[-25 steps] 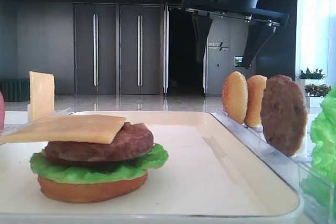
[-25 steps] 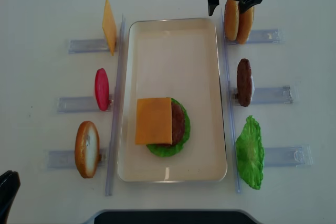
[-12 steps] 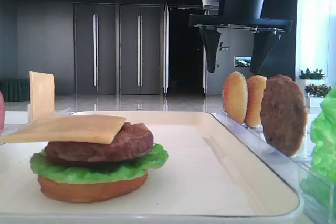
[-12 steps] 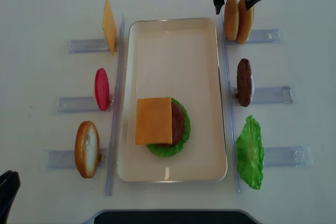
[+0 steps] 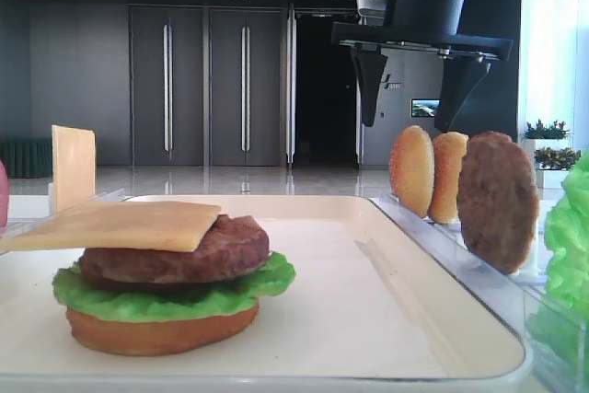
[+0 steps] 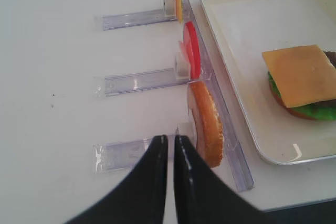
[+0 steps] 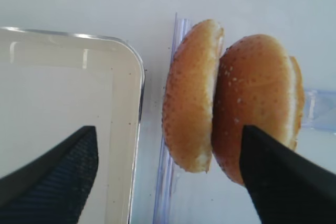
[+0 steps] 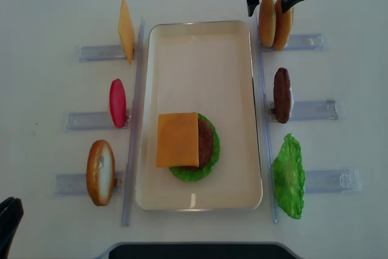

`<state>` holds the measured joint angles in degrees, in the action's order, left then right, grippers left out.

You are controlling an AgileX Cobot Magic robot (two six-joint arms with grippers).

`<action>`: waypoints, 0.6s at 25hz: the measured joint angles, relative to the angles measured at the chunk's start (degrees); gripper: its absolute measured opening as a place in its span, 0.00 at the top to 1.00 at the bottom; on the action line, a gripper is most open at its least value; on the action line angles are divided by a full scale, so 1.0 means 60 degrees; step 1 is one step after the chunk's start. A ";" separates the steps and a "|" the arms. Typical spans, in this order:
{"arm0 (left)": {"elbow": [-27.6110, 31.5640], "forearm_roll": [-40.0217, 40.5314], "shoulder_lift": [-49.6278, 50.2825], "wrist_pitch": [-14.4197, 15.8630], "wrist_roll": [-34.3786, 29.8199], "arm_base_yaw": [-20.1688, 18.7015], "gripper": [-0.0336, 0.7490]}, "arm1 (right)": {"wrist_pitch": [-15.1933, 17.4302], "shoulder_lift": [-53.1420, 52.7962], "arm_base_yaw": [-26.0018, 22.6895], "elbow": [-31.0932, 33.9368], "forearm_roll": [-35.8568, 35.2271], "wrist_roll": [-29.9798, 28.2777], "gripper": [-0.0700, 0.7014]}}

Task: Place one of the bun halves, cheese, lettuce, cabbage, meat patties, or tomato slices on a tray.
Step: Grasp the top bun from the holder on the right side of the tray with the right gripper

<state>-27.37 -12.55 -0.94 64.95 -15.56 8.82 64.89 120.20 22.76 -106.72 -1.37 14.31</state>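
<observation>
Two sesame-speckled bun halves (image 8: 267, 21) (image 7: 191, 95) stand on edge, side by side, in a clear holder right of the tray (image 8: 200, 24). My right gripper (image 8: 271, 9) (image 7: 168, 129) hangs open just above them. One finger is over the gap beside the tray and the other is above the outer bun (image 7: 257, 103). On the tray sits a stack of bun bottom, lettuce (image 5: 166, 299), meat patty (image 5: 184, 255) and a cheese slice (image 8: 177, 139). My left gripper (image 6: 171, 139) is shut and empty at the near left, beside an upright orange-brown bun bottom (image 6: 207, 124).
Clear holders flank the tray. On the left stand a cheese slice (image 8: 125, 31), a red tomato slice (image 8: 117, 102) and the bun bottom (image 8: 100, 172). On the right stand a meat patty (image 8: 282, 95) and a lettuce leaf (image 8: 289, 176).
My right gripper has shifted slightly right and come down, squaring itself over the two bun halves. The left arm and the food have stayed put.
</observation>
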 joint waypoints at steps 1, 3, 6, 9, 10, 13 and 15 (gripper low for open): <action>0.0000 0.0000 0.0000 0.0000 0.0000 0.0000 0.57 | -0.0010 0.0000 0.0000 0.0000 0.0000 -0.0007 0.19; 0.0000 0.0000 0.0000 0.0000 0.0000 0.0000 0.57 | -0.0064 0.0000 0.0000 0.0000 0.0000 -0.0027 0.19; 0.0000 0.0000 0.0000 0.0000 0.0000 0.0000 0.57 | -0.0113 0.0000 0.0000 0.0000 0.0000 -0.0029 0.19; 0.0000 0.0000 0.0000 0.0000 0.0000 0.0000 0.57 | -0.0113 0.0000 0.0000 0.0000 0.0000 -0.0033 0.19; 0.0000 0.0000 0.0000 0.0000 0.0000 0.0000 0.57 | -0.0122 0.0000 0.0000 0.0000 0.0000 -0.0033 0.19; 0.0000 0.0000 0.0000 0.0000 0.0000 0.0000 0.57 | -0.0122 0.0000 0.0000 0.0000 0.0000 -0.0040 0.19; 0.0000 0.0000 0.0000 0.0000 0.0000 0.0000 0.57 | -0.0122 0.0000 0.0000 0.0000 -0.0017 -0.0075 0.19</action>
<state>-27.37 -12.55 -0.94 64.95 -15.56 8.82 64.16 120.20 22.76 -106.72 -1.47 13.86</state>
